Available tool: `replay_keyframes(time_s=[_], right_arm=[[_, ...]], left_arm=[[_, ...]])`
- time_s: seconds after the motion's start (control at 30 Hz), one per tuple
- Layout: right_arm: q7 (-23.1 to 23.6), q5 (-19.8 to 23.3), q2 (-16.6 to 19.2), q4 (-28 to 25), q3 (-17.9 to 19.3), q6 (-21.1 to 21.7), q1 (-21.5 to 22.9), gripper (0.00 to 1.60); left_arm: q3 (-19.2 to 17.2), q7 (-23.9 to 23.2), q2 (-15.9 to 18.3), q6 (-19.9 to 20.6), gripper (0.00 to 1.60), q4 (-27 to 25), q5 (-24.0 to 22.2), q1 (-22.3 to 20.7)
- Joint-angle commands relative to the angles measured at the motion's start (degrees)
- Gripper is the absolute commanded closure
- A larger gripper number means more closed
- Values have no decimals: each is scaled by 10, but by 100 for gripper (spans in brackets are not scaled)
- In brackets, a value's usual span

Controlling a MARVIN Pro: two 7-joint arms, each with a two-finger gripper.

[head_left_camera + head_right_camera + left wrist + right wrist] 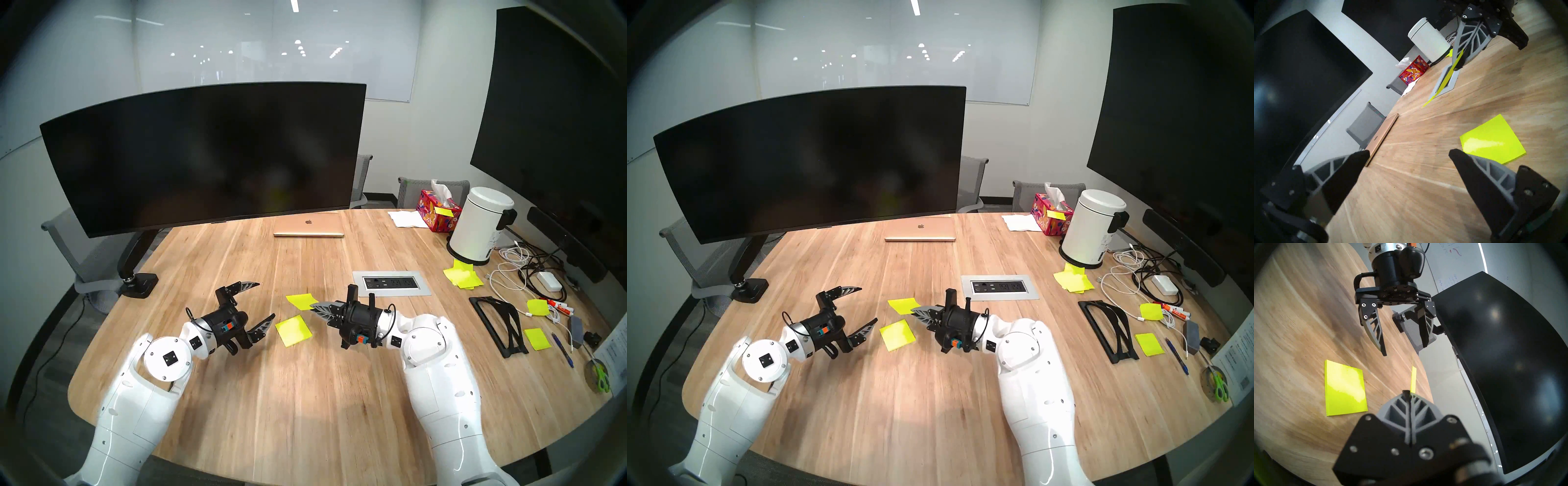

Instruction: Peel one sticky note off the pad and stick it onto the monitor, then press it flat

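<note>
A neon yellow-green sticky note (301, 300) hangs above the table (305, 390), pinched at one edge by the clenched right gripper (314, 308), just beyond the pad (293, 330). The pad lies flat in front of the monitor (203, 156). The left gripper (261, 302), left of the pad, has its fingers spread and empty.

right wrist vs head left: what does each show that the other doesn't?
Only the right wrist view: the sticky note seen edge-on, running into the tips of the shut right gripper, and the pad showing its thickness as a stack.

Only the head left view: the tissue box, white bin, gold laptop and the loose heap of yellow notes.

Both: the open left gripper, empty, the monitor with no note on it, and the wooden table.
</note>
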Motion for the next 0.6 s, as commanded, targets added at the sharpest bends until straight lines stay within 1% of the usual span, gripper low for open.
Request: replay_keyframes(time_s=[0.0, 0.13, 0.17, 0.2, 0.23, 0.3, 0.33, 0.57], right_arm=[[-22, -16, -14, -46, 2, 0, -3, 160], [-26, -22, -20, -60, 3, 3, -7, 160], [-33, -34, -23, -70, 3, 3, -9, 160], [-37, -35, -23, -75, 2, 8, -10, 160], [-42, -49, -25, -81, 3, 6, -10, 160], [-46, -47, -24, -82, 2, 11, -11, 160], [-52, -54, -25, -89, 1, 15, -11, 160], [-76, -73, -27, -91, -8, 34, -7, 160]], left_arm=[[-2, 5, -4, -5, 0, -14, -4, -4], [-2, 4, -4, -6, 0, -13, -4, -4], [-3, 4, -5, -6, 0, -13, -4, -4], [-3, 4, -5, -6, 0, -13, -4, -4], [-3, 4, -5, -6, 0, -13, -4, -4], [-3, 4, -5, -6, 0, -13, -4, -4], [-3, 4, -5, -6, 0, -13, -4, -4], [-4, 3, -6, -7, 0, -13, -4, -4]])
